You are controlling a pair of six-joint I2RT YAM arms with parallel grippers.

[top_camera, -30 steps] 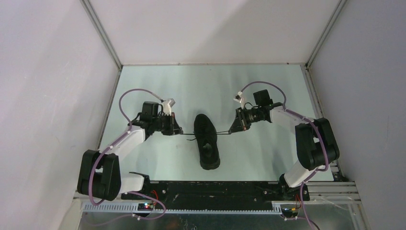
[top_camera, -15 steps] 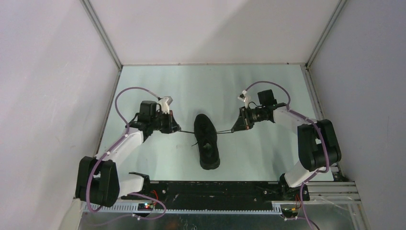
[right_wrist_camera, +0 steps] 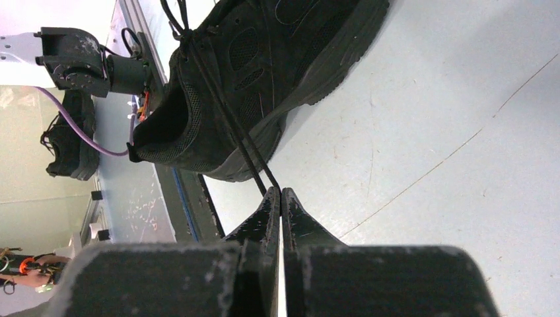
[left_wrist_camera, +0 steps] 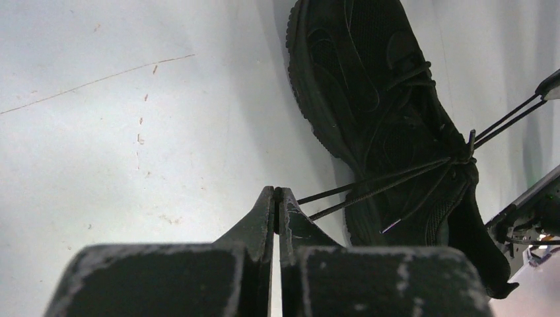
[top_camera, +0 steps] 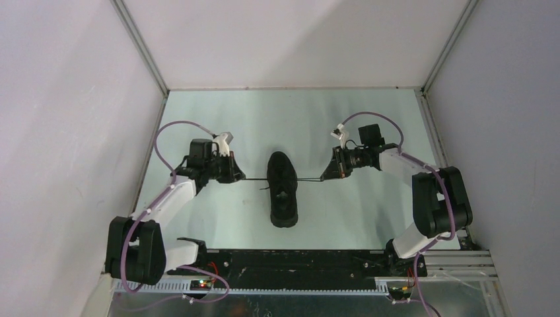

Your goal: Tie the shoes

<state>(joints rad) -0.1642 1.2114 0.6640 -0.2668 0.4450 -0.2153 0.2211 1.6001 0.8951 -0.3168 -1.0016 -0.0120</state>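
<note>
The shoe lies between the jaws. The left jaws clench its left lace and the right jaws its right lace, both seemingly doubled strands.

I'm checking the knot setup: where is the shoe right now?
Top view: the shoe lies centred on the table, between the left gripper and the right gripper, each shut on a lace.

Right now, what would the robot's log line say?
left gripper: shut on laces | right gripper: shut on laces | laces: taut both ways | shoe: flat on table
</note>
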